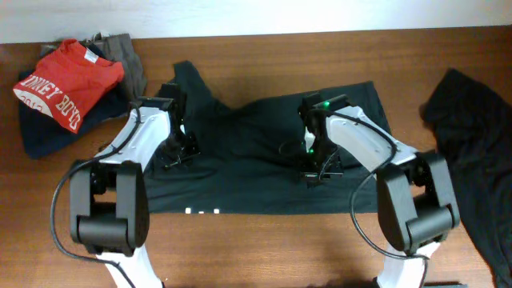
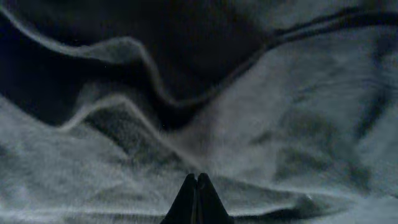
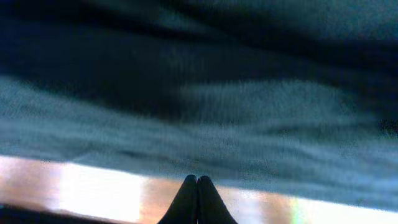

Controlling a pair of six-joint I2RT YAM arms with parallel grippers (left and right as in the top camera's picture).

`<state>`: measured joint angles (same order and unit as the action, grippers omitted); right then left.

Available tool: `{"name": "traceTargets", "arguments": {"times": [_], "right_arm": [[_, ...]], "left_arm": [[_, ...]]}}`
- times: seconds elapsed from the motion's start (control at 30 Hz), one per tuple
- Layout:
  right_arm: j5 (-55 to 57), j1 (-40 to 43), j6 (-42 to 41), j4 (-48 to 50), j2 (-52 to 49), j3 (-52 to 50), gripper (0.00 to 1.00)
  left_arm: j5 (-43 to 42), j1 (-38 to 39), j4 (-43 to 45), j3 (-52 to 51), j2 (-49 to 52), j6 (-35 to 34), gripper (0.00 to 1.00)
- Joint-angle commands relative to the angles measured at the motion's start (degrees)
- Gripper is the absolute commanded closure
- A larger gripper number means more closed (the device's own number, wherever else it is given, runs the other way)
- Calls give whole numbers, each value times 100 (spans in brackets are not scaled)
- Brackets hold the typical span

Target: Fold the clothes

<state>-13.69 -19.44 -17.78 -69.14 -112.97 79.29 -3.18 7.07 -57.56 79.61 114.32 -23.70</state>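
Note:
A black T-shirt (image 1: 256,132) lies spread across the middle of the table, with a bit of white lettering (image 1: 202,212) at its front edge. My left gripper (image 1: 172,156) is over the shirt's left part. In the left wrist view its fingertips (image 2: 197,177) are shut together over wrinkled dark fabric (image 2: 261,106), and no cloth shows between them. My right gripper (image 1: 312,172) is over the shirt's right part. In the right wrist view its fingertips (image 3: 197,179) are shut, with a strip of wooden table (image 3: 93,186) and blurred dark fabric (image 3: 236,106) beyond them.
A red shirt with white lettering (image 1: 68,84) lies on a navy garment (image 1: 44,132) at the back left, with a grey garment (image 1: 128,56) beside them. Another black garment (image 1: 472,136) lies along the right edge. Bare wood (image 1: 264,248) runs along the front.

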Motion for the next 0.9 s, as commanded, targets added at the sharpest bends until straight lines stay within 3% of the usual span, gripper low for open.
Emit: {"name": "traceTargets", "arguments": {"times": [0.0, 0.5, 0.87], "right_arm": [[-116, 35, -24, 199, -109, 37, 96], [-9, 415, 87, 861, -544, 37, 96], [1043, 1019, 90, 1460, -623, 52, 96]], "left_arm": [[-63, -157, 46, 13, 208, 26, 99], [-42, -216, 555, 13, 343, 26, 99], [479, -402, 896, 13, 345, 229, 99]]}}
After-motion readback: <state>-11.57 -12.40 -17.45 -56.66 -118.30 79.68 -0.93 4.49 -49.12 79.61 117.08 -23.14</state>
